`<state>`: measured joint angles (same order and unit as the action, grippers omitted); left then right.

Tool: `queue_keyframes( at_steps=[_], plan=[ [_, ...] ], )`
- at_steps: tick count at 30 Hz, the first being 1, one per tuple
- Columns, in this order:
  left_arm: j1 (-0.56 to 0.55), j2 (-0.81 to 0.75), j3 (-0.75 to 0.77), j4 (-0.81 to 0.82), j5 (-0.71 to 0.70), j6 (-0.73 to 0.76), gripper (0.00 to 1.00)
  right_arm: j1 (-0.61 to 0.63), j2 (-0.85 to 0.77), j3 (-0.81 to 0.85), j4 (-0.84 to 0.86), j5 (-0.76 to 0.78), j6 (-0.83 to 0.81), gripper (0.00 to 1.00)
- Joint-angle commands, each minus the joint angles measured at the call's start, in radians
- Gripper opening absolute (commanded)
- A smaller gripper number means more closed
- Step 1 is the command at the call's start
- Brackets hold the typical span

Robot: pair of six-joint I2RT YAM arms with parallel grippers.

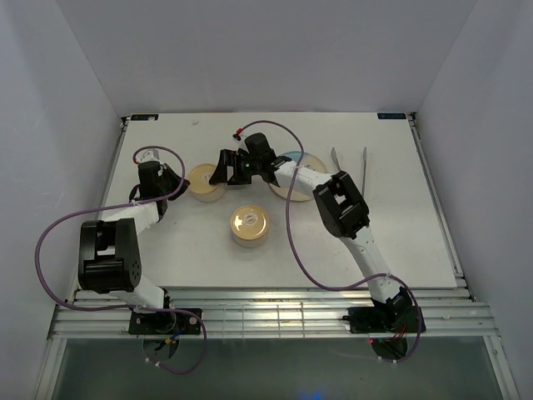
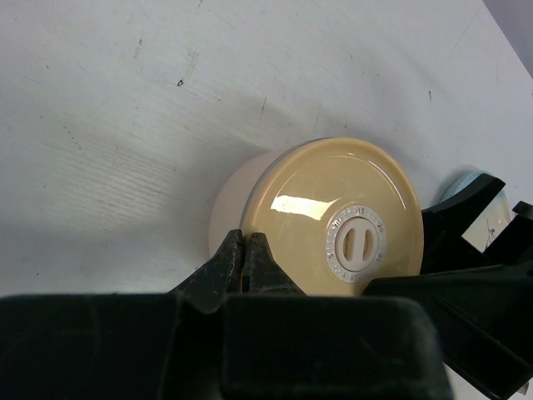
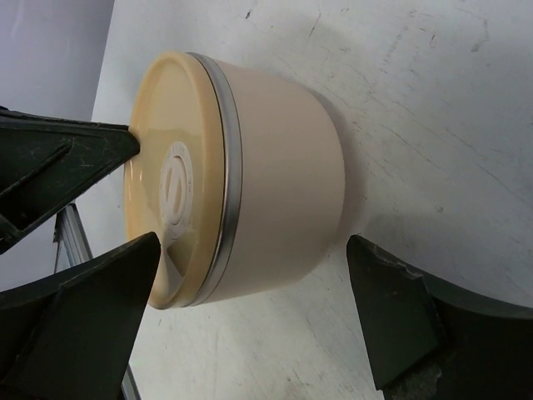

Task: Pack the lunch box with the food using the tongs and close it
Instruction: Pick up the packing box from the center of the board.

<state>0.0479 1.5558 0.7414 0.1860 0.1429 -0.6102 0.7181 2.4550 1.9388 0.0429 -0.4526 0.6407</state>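
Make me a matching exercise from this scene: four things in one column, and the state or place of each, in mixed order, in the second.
Things:
1. left pincer
2. right pincer
3. tongs
4. near tin

States or places:
a. open, around the far tin
b. right of the plate
c. shut
d. lid on, untouched

Pairs: 1-c, 2-a, 3-b, 4-d.

A big white table (image 1: 416,233) fills the middle. Plain white walls (image 1: 266,50) stand on the left, right and far sides. Silver metal rails (image 1: 275,312) run along the near edge. Soft light makes pale grey shadows on the table top.
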Motion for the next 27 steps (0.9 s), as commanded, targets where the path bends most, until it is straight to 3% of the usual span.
queue_keyframes(
  at_steps=[1,10,13,17,18,21,25,26,27],
  plan=[
    [-0.005,0.079,-0.073,-0.165,0.004,0.043,0.0,0.004,0.036,0.06,0.075,-0.044,0.045,0.98],
    [-0.005,0.11,-0.086,-0.129,0.02,0.055,0.0,0.011,0.064,0.088,0.104,-0.061,0.082,0.98],
    [-0.005,0.107,-0.086,-0.12,0.04,0.055,0.0,0.011,0.059,0.083,0.13,-0.077,0.089,0.92],
    [-0.005,0.083,-0.094,-0.095,0.076,0.047,0.0,0.009,0.062,0.074,0.196,-0.133,0.137,0.67],
    [-0.006,0.076,-0.096,-0.095,0.08,0.046,0.0,0.007,0.062,0.071,0.205,-0.149,0.145,0.51],
    [-0.006,0.035,-0.102,-0.088,0.096,0.044,0.0,0.004,0.042,0.035,0.255,-0.167,0.158,0.26],
    [-0.019,-0.034,-0.08,-0.1,0.129,0.044,0.0,-0.012,0.003,-0.011,0.314,-0.192,0.197,0.08],
    [-0.023,-0.052,-0.073,-0.106,0.133,0.04,0.04,-0.017,-0.014,-0.018,0.351,-0.196,0.212,0.08],
    [-0.026,-0.095,-0.067,-0.112,0.138,0.033,0.19,-0.028,-0.024,-0.032,0.37,-0.208,0.244,0.08]
  ],
)
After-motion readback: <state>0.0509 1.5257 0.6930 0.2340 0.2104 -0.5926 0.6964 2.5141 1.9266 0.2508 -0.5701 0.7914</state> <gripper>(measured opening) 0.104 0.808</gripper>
